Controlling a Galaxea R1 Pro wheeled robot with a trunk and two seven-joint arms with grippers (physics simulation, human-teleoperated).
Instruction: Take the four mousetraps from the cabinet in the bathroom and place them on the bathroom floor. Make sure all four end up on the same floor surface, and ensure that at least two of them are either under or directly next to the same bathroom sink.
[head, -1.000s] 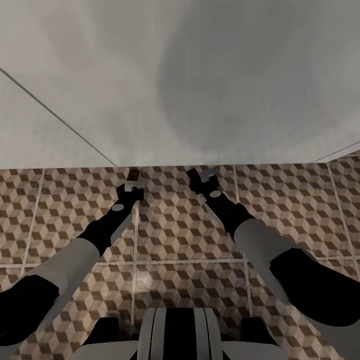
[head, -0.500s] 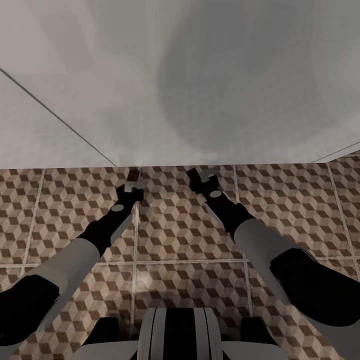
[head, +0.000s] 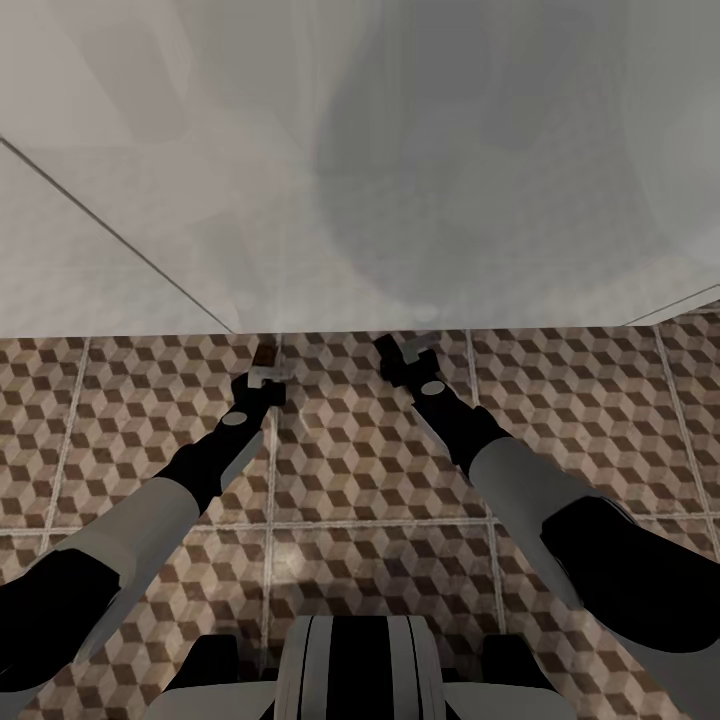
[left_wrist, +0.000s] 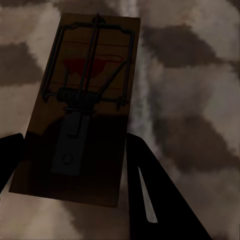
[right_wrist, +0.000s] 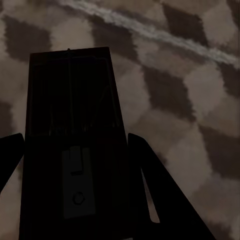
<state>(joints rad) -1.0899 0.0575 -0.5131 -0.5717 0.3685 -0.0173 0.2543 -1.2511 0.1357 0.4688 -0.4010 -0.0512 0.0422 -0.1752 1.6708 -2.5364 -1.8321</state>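
Both arms reach low over the bathroom floor (head: 360, 470), each claw pinching a mousetrap

The left gripper (head: 266, 362) pinches a mousetrap (left_wrist: 80, 110) between its two dark fingers (left_wrist: 150, 195), the board with its wire spring and red spot facing the wrist camera above the cube-patterned tiles; the right gripper (head: 412, 352) likewise clamps a second mousetrap (right_wrist: 75, 145), deep in shadow, near the foot of the white surface (head: 300, 180) ahead

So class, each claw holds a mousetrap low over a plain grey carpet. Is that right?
Not quite. The left claw and right claw each hold a mousetrap, but the surface below is the cube-patterned bathroom floor, not plain grey carpet; the head view shows it.
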